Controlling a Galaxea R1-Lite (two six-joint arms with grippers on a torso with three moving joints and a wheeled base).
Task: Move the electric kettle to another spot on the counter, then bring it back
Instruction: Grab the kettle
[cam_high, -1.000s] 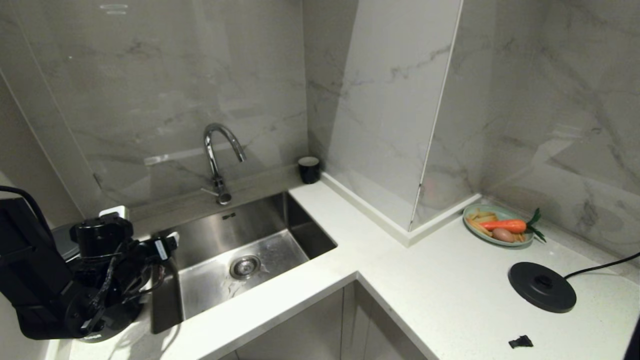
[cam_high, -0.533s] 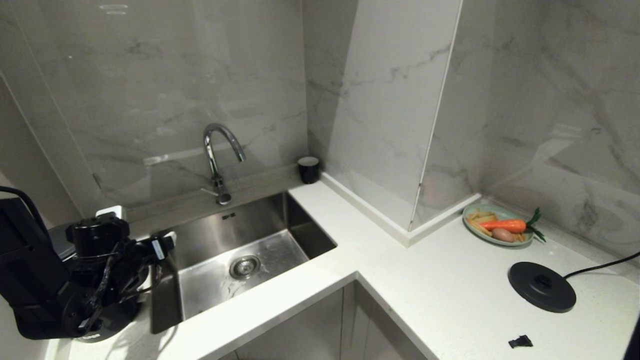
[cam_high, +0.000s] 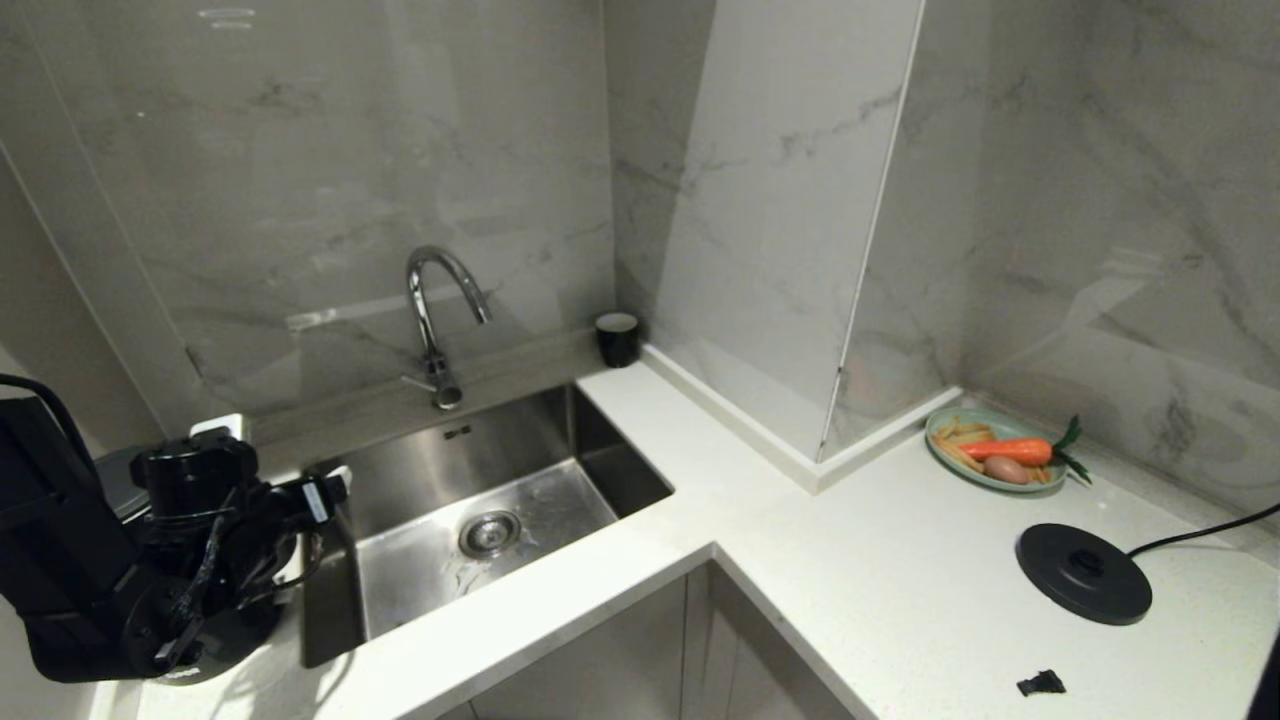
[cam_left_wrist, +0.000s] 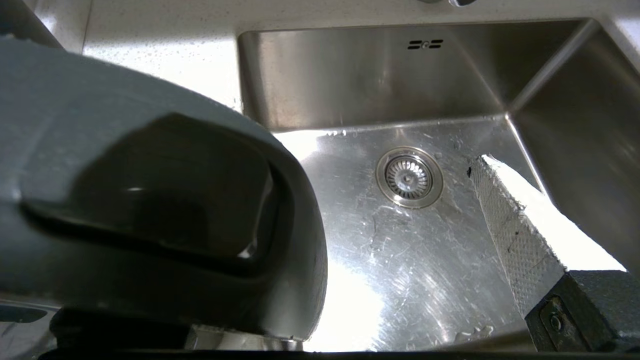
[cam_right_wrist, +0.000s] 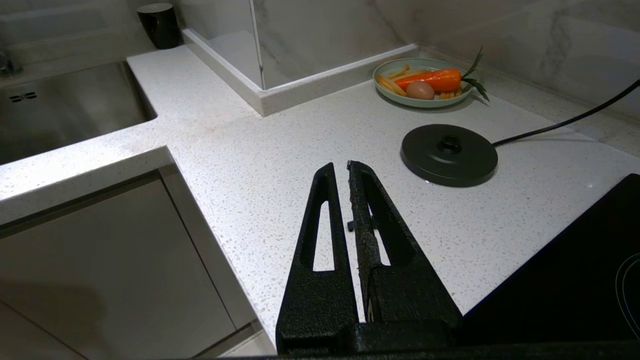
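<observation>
White marble-veined panels (cam_high: 300, 170) line the corner, glossy and smooth. The tabletop (cam_high: 880, 580) is white speckled stone, L-shaped, with a thick rounded edge. A rectangular brushed-steel sink (cam_high: 480, 500) sits at 9 o'clock of the corner, scratched and bright, with a curved chrome tap (cam_high: 440, 300) behind it. The kettle (cam_left_wrist: 150, 200), glossy with a grey lid, stands at the tabletop's far 9 o'clock, beside the sink, under the left gripper (cam_high: 320, 495), whose fingers (cam_left_wrist: 515, 220) are spread wide, released. The matte round base (cam_high: 1085, 574) lies at 3 o'clock, empty. The right gripper (cam_right_wrist: 345, 175) hangs with fingers clenched together, grasping nothing.
</observation>
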